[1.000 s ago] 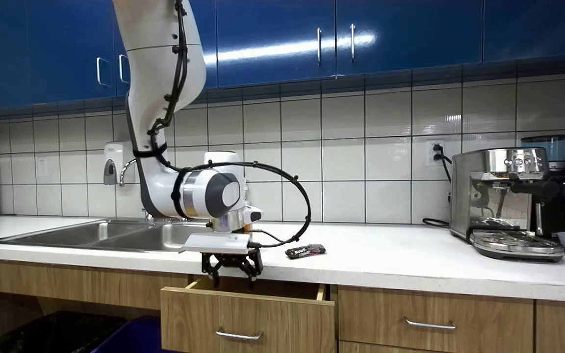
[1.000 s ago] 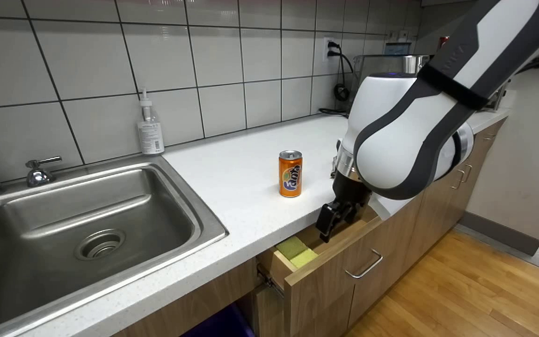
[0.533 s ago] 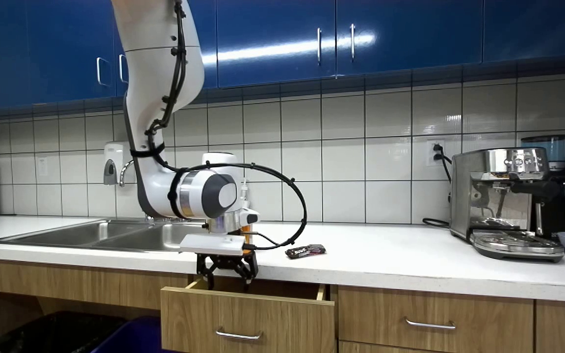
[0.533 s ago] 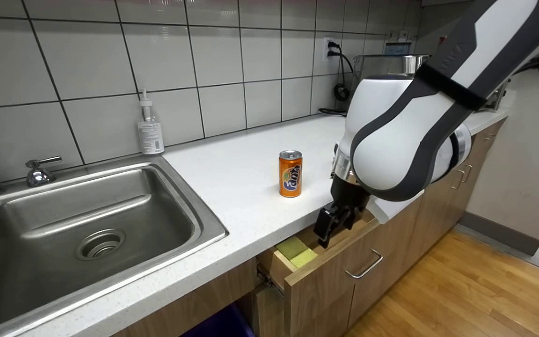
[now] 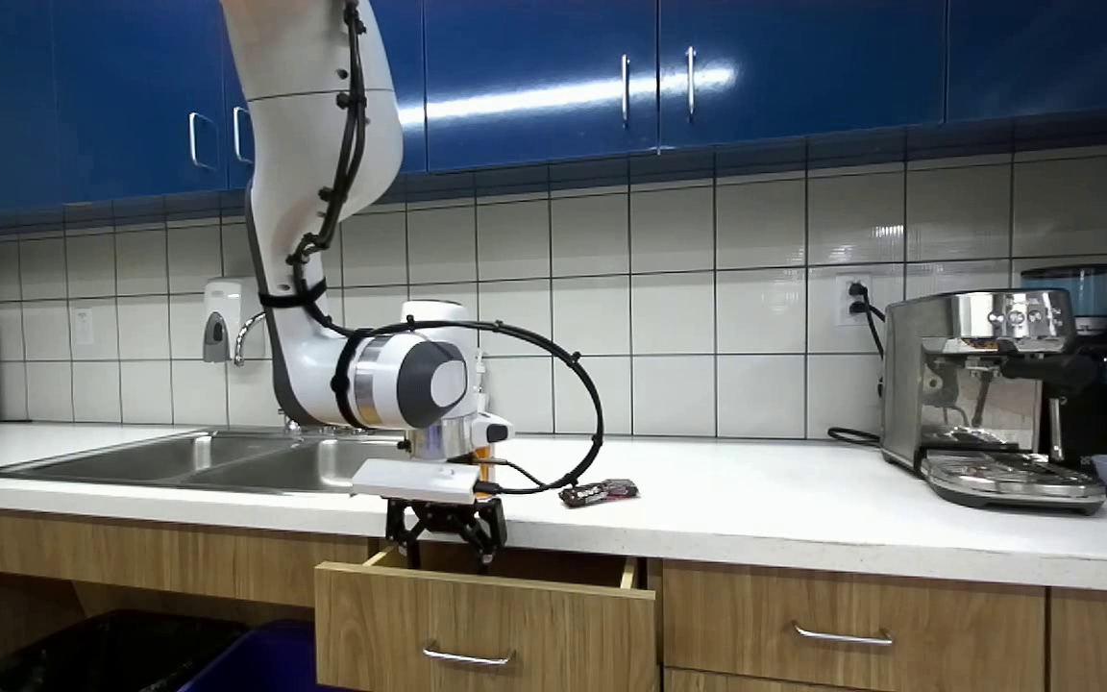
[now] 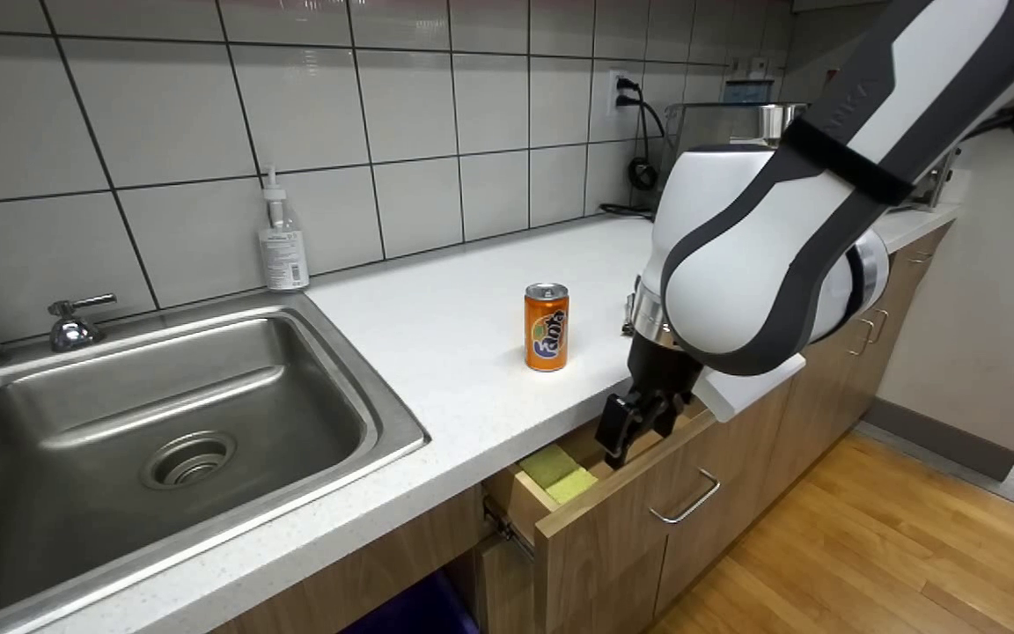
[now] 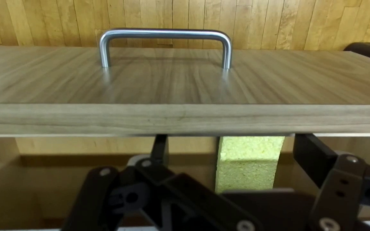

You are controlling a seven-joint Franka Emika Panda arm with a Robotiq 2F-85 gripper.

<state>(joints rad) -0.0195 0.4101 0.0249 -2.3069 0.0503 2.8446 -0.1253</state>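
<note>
My gripper (image 5: pixel 450 557) is open and empty, pointing down at the opening of a pulled-out wooden drawer (image 5: pixel 486 625). It also shows in an exterior view (image 6: pixel 641 443). In the wrist view the fingers (image 7: pixel 231 138) stand apart, and their tips are hidden behind the drawer's front edge (image 7: pixel 185 118). A yellow-green sponge (image 7: pixel 249 163) lies in the drawer and appears between the fingers, nearer the right one, without contact showing. The sponge (image 6: pixel 558 474) is at the drawer's sink-side end in an exterior view. An orange Fanta can (image 6: pixel 547 328) stands upright on the counter behind the drawer.
A dark snack wrapper (image 5: pixel 600 492) lies on the white counter (image 5: pixel 755 500). A steel sink (image 6: pixel 296 414) and a soap bottle (image 6: pixel 283 251) are beside the can. A coffee machine (image 5: pixel 986 394) stands farther along. The drawer handle (image 7: pixel 165 33) sticks out in front.
My gripper has shifted slightly toward the sink and a little lower, then barely moved over the last half second. It stays open. The drawer, sponge, can and wrapper have not moved.
</note>
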